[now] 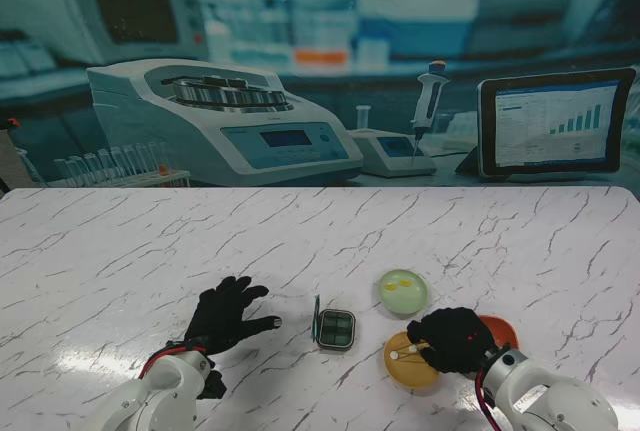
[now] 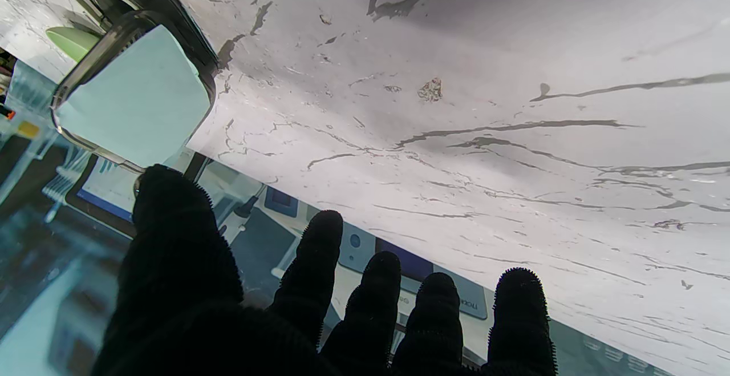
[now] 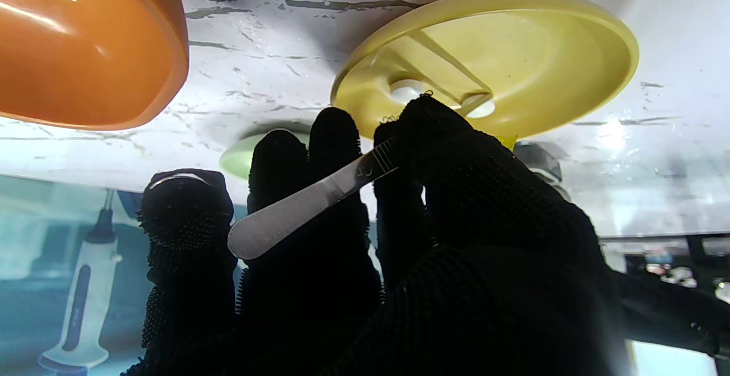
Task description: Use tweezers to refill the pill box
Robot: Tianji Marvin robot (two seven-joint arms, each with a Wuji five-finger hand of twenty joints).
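The right hand (image 1: 452, 338), in a black knit glove, pinches flat steel tweezers (image 3: 308, 199) over the round yellow dish (image 1: 408, 363) holding white pills (image 3: 406, 91). The square, dark pill box (image 1: 336, 329), lid raised, sits just left. The left hand (image 1: 228, 313) hovers splayed above the marble, holding nothing.

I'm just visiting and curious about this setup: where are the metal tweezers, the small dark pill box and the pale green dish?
Silver metal tweezers (image 3: 302, 207): right wrist view, flat handle.
Small dark square pill box (image 1: 336, 329): stand view, open compartments.
Pale green round dish (image 1: 403, 292): stand view, inside floor.
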